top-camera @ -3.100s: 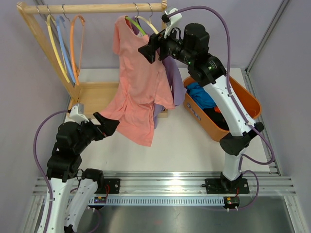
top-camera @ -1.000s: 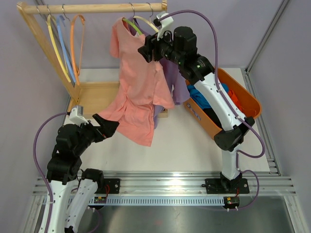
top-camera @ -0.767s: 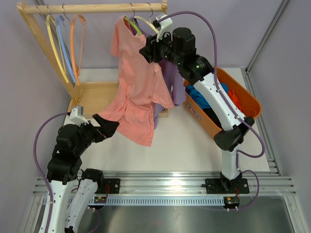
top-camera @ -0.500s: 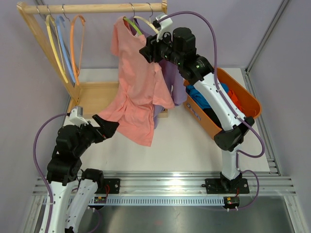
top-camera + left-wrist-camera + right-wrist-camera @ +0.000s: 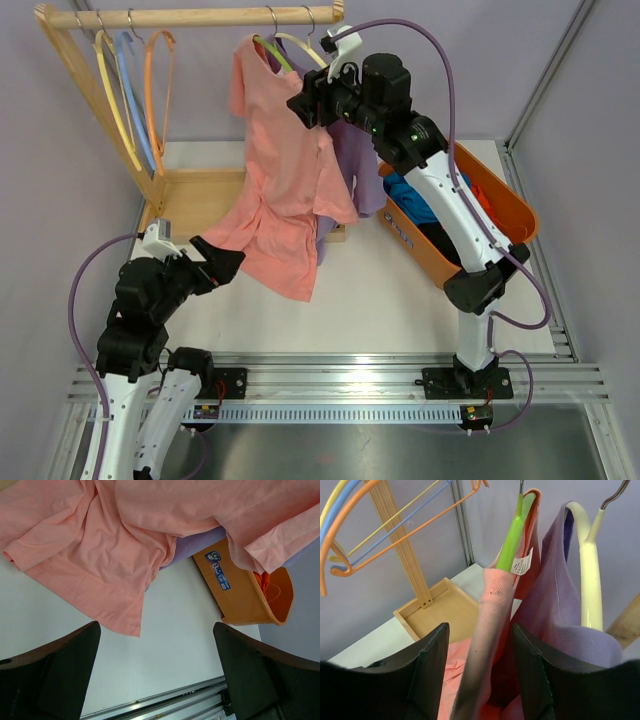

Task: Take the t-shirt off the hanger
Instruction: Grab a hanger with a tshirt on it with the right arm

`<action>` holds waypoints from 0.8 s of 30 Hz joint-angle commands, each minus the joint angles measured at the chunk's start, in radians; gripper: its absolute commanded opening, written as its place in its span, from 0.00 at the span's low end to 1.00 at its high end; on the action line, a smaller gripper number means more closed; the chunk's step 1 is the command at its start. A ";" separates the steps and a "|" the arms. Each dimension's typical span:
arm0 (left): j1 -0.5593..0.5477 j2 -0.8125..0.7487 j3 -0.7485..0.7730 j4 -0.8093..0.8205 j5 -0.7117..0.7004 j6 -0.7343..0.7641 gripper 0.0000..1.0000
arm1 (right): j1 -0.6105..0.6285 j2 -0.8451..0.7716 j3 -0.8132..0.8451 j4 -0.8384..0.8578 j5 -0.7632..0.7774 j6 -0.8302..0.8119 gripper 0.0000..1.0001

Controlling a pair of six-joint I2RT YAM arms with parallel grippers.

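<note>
The top external camera looks down from high above the near edge of the table [image 5: 400, 300] toward the wooden rack [image 5: 190, 17] at the frame's top. The left wrist camera faces the hem of the pink t-shirt [image 5: 285, 170] from nearby, the right wrist camera its collar, very close. All three views share that shirt.

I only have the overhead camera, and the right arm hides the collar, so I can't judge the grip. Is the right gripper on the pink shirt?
Observer: Not clamped: the right gripper stands open astride a shoulder fold of the pink shirt, below the green hanger.
Operator: Hanger between the fingers too?
Observer: Its bare part stops above them; under the cloth I cannot tell.
Operator: And the left?
Observer: The left gripper is open and empty, the shirt's hem beyond it.
</note>
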 commanded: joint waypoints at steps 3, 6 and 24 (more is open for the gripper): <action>0.004 -0.006 -0.010 0.046 -0.007 -0.008 0.99 | 0.006 -0.107 -0.019 -0.016 -0.024 0.043 0.60; 0.004 -0.004 -0.010 0.049 -0.005 -0.009 0.99 | 0.007 -0.119 -0.056 -0.026 -0.024 0.044 0.57; 0.004 -0.001 -0.001 0.047 -0.005 -0.013 0.99 | 0.009 -0.084 -0.088 -0.022 0.036 0.008 0.23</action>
